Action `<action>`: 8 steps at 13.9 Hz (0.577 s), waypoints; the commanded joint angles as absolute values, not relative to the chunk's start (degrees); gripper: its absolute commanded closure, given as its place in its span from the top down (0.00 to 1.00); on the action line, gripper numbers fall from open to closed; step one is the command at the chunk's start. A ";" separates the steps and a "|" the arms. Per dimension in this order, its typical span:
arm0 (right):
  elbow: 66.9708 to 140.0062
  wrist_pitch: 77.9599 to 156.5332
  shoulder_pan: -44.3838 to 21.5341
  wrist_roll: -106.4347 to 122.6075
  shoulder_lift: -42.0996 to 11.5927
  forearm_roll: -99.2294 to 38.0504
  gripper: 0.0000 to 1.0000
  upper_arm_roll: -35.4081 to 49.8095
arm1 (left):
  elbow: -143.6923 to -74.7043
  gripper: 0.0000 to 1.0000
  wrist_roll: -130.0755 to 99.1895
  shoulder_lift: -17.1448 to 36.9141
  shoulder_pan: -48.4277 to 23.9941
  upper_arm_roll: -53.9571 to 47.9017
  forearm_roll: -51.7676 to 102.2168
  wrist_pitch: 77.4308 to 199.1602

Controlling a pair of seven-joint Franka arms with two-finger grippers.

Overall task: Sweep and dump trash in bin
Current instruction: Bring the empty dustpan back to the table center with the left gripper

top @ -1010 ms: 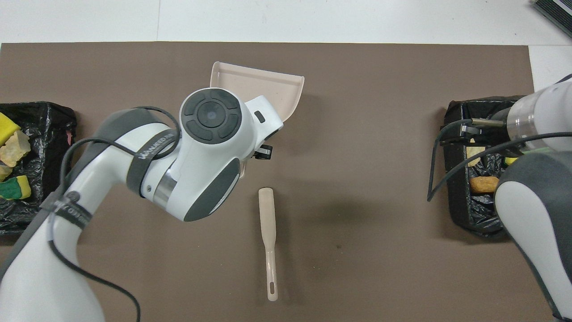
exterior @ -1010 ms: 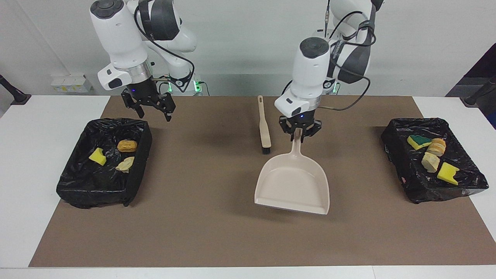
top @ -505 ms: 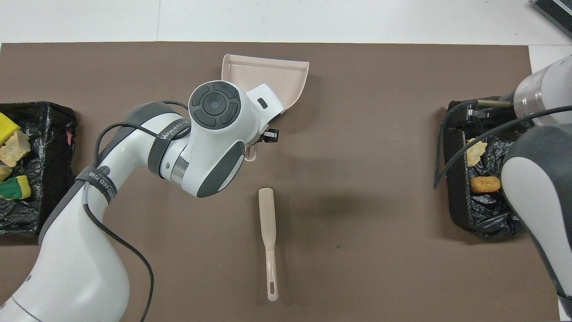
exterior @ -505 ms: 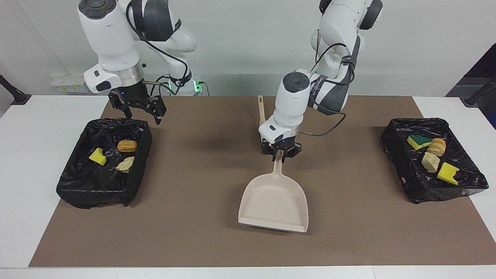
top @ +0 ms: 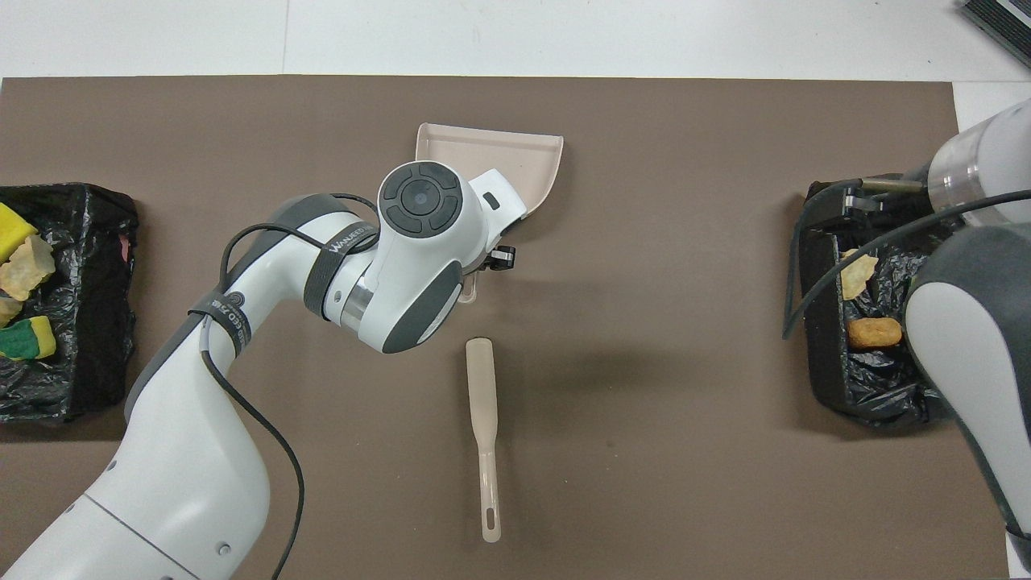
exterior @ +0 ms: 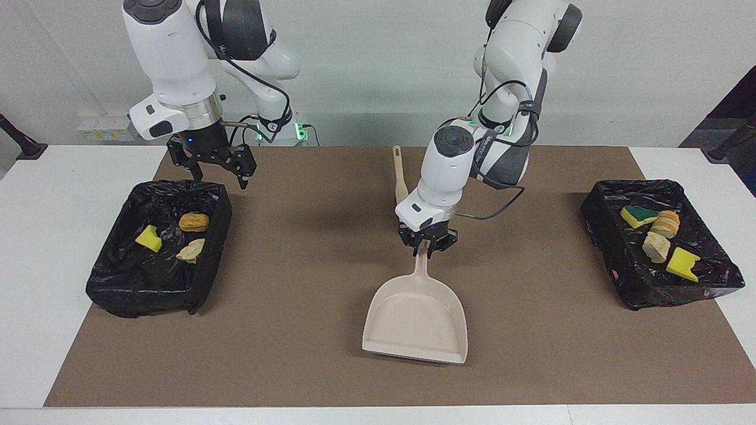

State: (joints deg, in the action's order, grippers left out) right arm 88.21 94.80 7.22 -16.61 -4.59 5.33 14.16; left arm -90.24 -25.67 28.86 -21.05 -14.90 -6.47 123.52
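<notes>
The left gripper [exterior: 427, 247] is clamped on the handle of the beige dustpan [exterior: 416, 321], whose empty pan lies on the brown mat [exterior: 295, 307] near the table's midline, mouth turned away from the robots. Just nearer to the robots than the handle lies the beige brush [exterior: 400, 177], partly hidden by the left arm in the facing view and fully seen in the overhead view [top: 482, 435]; it sits close beside the arm's wrist. The right gripper [exterior: 216, 172] hangs with fingers spread and empty over the black-lined bin [exterior: 204, 271] at the right arm's end, which holds 3 pieces of trash [exterior: 193, 222]. A second black-lined bin [exterior: 608, 248] at the left arm's end holds 4 more scraps [exterior: 656, 247]. Between the 2 bins the mat around the dustpan is open, with only a narrow strip of it toward the table edge farthest from the robots.
</notes>
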 commanded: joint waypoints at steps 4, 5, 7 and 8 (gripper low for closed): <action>86.84 94.13 8.00 -16.26 -5.45 5.45 1.00 14.68 | -89.91 0.00 -30.32 29.44 -21.71 -14.24 -5.45 125.34; 86.75 94.13 8.00 -16.26 -5.45 5.54 1.00 14.68 | -89.91 0.00 -30.32 29.44 -21.71 -14.24 -5.45 125.16; 86.75 94.04 8.26 -16.52 -5.19 5.19 1.00 14.76 | -90.44 0.72 -30.41 29.36 -21.62 -14.15 -5.88 125.42; 86.84 93.96 8.00 -16.52 -5.10 5.19 1.00 14.59 | -90.44 1.00 -30.58 29.18 -21.62 -14.15 -6.15 125.16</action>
State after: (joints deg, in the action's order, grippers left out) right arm 88.11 94.80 7.41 -16.61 -4.62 5.33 14.10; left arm -90.27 -29.69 29.14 -21.05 -14.86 -6.36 124.56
